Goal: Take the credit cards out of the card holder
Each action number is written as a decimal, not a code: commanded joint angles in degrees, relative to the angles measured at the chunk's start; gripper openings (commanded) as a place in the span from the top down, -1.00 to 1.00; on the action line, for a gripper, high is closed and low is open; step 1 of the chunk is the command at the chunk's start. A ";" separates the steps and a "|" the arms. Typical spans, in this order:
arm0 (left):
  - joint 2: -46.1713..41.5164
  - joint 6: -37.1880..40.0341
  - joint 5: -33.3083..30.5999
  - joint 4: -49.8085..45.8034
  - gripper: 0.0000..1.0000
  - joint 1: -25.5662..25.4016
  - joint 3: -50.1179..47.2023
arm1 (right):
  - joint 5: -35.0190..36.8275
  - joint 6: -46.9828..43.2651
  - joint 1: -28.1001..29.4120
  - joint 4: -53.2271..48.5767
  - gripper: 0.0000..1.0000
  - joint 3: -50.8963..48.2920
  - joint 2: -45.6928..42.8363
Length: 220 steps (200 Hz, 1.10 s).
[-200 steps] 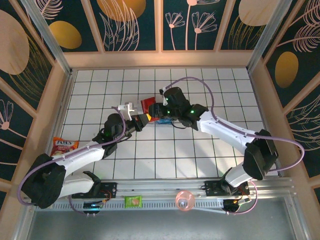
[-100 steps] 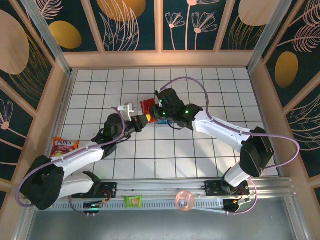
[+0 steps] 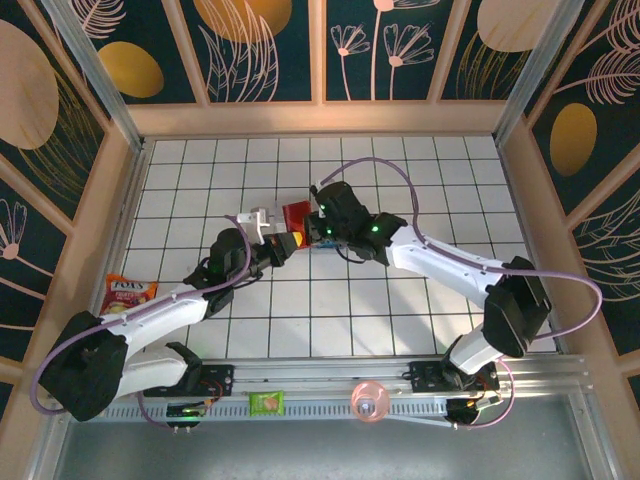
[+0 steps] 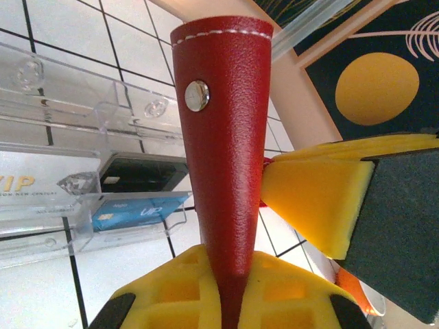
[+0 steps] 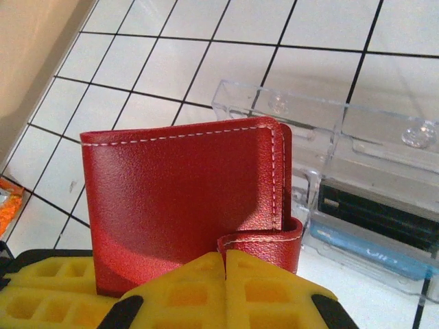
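The red card holder (image 3: 296, 213) is closed and stands upright above the tiles, held between both grippers. In the left wrist view my left gripper (image 4: 230, 301) is shut on the lower edge of the card holder (image 4: 223, 157), whose silver snap stud (image 4: 197, 94) faces the camera. In the right wrist view my right gripper (image 5: 225, 271) is shut on the free end of the red snap tab (image 5: 267, 243), which curls round the card holder (image 5: 178, 199). From above, the left gripper (image 3: 284, 240) and right gripper (image 3: 316, 226) meet at the holder. Its inside is hidden, so no credit cards show in it.
A clear plastic box (image 5: 329, 137) lies on the tiles just behind the holder, with a blue card (image 4: 137, 212) and a dark card (image 5: 384, 212) in it. A snack bag (image 3: 127, 293) lies at the left edge. A green packet (image 3: 267, 403) and a pink ball (image 3: 369, 400) sit on the front rail.
My right gripper has shut its jaws on the snap tab. The left gripper has kept its grip, almost still.
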 commanded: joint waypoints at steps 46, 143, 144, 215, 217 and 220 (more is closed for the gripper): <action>-2.41 -1.23 1.59 1.28 1.00 -0.10 -0.59 | 6.04 2.11 -5.25 -2.98 1.00 -7.02 -5.12; 3.97 -5.76 14.88 -8.34 1.00 -0.85 -5.75 | -12.60 7.99 -1.71 -0.82 1.00 -22.00 -11.90; 4.11 -5.77 14.92 -8.35 1.00 -0.88 -5.81 | -12.61 8.09 -1.71 -0.76 1.00 -22.14 -11.92; 14.78 -8.60 18.43 -10.56 0.07 -1.08 -4.68 | -11.09 10.37 0.85 0.54 1.00 -26.07 -9.00; 14.80 -8.50 18.34 -10.82 0.05 -1.10 -4.65 | -11.05 10.38 0.85 0.53 1.00 -26.13 -8.96; 14.81 -8.43 18.20 -11.17 0.02 -1.08 -4.55 | -11.04 10.35 0.87 0.58 1.00 -26.21 -8.88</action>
